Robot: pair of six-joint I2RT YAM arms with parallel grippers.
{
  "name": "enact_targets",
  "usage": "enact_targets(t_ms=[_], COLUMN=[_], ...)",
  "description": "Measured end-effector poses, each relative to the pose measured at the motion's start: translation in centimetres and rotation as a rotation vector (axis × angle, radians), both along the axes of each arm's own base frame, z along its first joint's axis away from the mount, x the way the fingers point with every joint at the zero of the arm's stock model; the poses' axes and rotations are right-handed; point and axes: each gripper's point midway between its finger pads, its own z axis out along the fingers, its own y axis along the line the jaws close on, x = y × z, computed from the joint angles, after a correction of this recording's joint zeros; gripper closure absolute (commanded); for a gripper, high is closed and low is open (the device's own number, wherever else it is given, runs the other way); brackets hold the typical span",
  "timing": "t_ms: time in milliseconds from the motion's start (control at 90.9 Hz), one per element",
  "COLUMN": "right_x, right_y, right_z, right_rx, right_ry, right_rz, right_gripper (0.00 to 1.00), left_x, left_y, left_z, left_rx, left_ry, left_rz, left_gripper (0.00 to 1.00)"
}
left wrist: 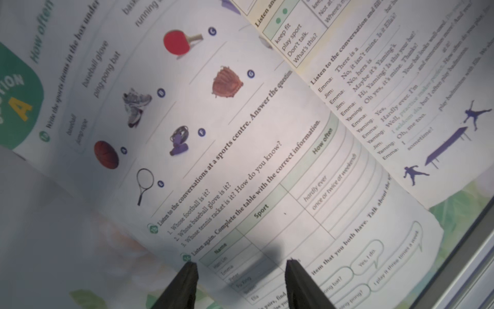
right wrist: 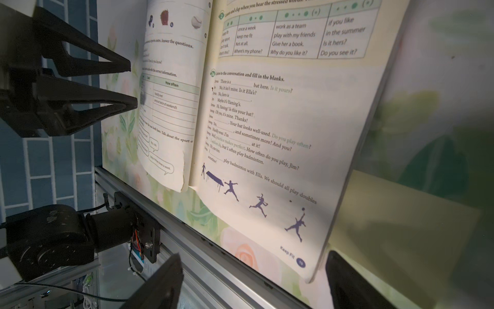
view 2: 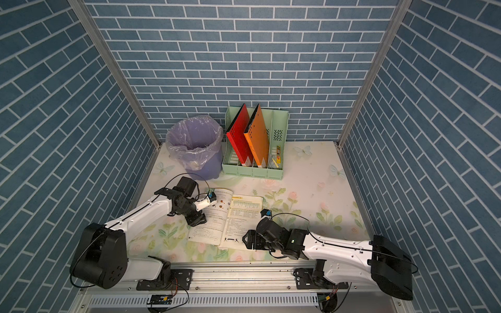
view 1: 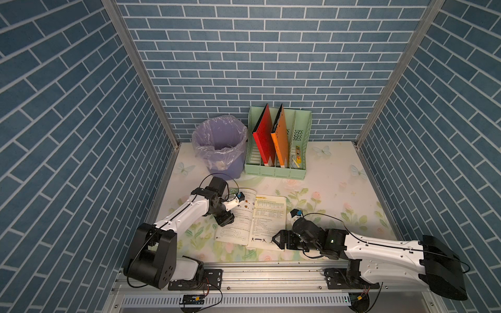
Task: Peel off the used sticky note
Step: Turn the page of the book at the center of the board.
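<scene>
Both stood spread (nothing pinched): beneath the left gripper (left wrist: 240, 263), an open textbook (view 1: 268, 216); just ahead of the right gripper (right wrist: 253, 255), its near corner.

Purple bin (view 1: 225, 162); red folder (view 1: 264, 138); floral tbl (view 1: 339, 195)
</scene>
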Motion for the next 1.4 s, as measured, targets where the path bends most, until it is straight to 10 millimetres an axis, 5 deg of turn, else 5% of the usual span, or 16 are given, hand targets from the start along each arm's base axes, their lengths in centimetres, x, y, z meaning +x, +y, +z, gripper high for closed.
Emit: enact_targets(t_ms=[253,649,1133,1397], right_x=[0.8,0.8,0.9,1.3], right_y=[-0.4,-0.9,0.8,1.9], right_z=[-1.3,-3.2,-3.0,-1.3], right_rx=[0.013,0.026,0.056,0.07], right_ry=[0.018,0.046,0.076,0.049], right_rz=[-0.05,-0.074,-0.047,-0.025], right_gripper=[0.19,0.21,0.26,0.26], left_x=[-0.7,-0.7,-0.9,-1.0], left_y=[0.2,0.0,-0.1,-0.1], left_z=[-1.8,-2.1,-2.3,-2.3], left_rx=[0.052,0.063,0.069,0.07], left_ry=[0.016,0.015,0.028,0.03], left_rz=[-0.022,-0.035,-0.044,-0.047], left_gripper=[0.45,0.46,0.48,0.48])
